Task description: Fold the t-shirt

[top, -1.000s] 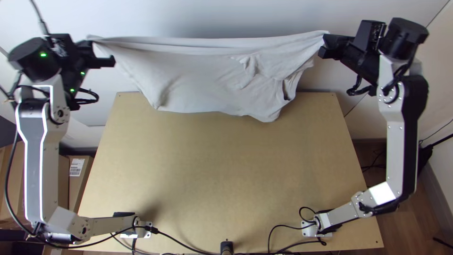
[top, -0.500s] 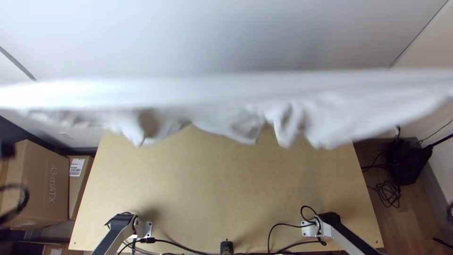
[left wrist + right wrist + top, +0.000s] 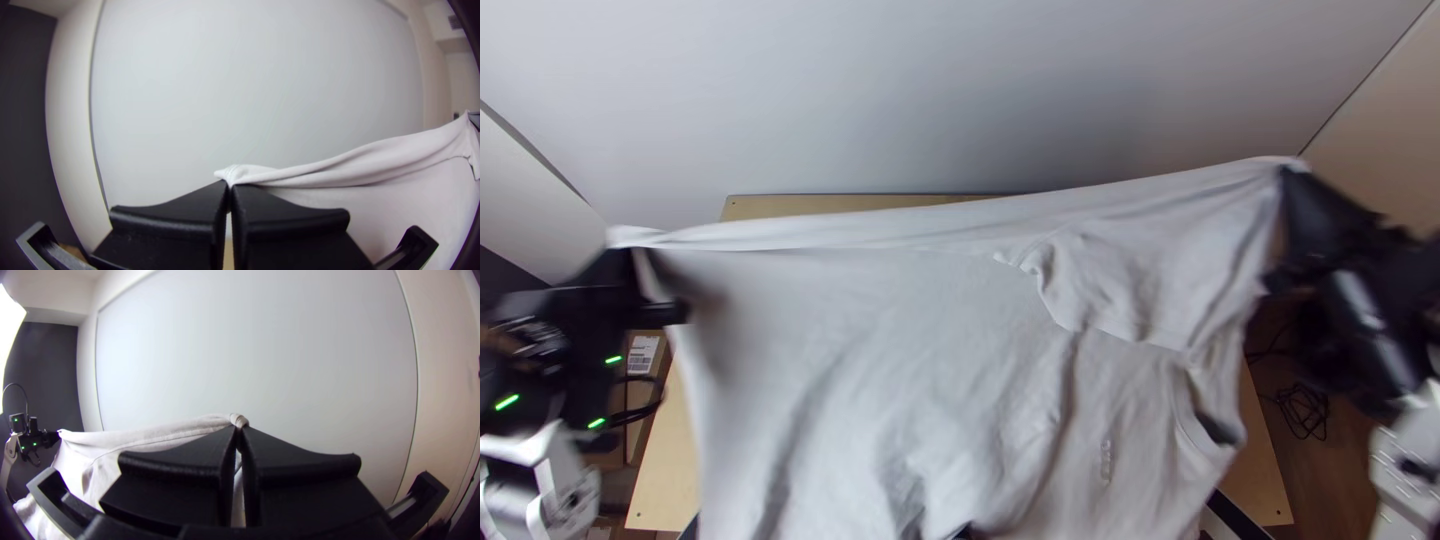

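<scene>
Over the table [image 3: 780, 207], the light grey t-shirt [image 3: 900, 350] is strung up between the 2 grippers, and that top edge is what matters here imo. It's pulled pretty taut, running left to right, with the right end sitting a bit farther out than the left, so it's slightly slanted. The rest of the cloth drapes down from it and spreads toward the near side, with soft creases. What looks like a sleeve [image 3: 1120, 290] is over toward the right half, just on the near side of that edge.

Left gripper [image 3: 230, 187] has its fingers pinched together on the left corner, with a little nub of fabric poking past the tips. Right gripper [image 3: 239, 429] is the same deal, clamped on the right corner. Neither arm is really "nearer" to the shirt, each has its own end.

My guess is they're opening it out before laying it down. If so, I'd square up that slant first and keep both ends lowering together, loose cloth trailing on the near side. Drop 1 corner early and you'd probably get a skewed shirt or the hem bunched under itself. No fold that I can make out yet.
</scene>
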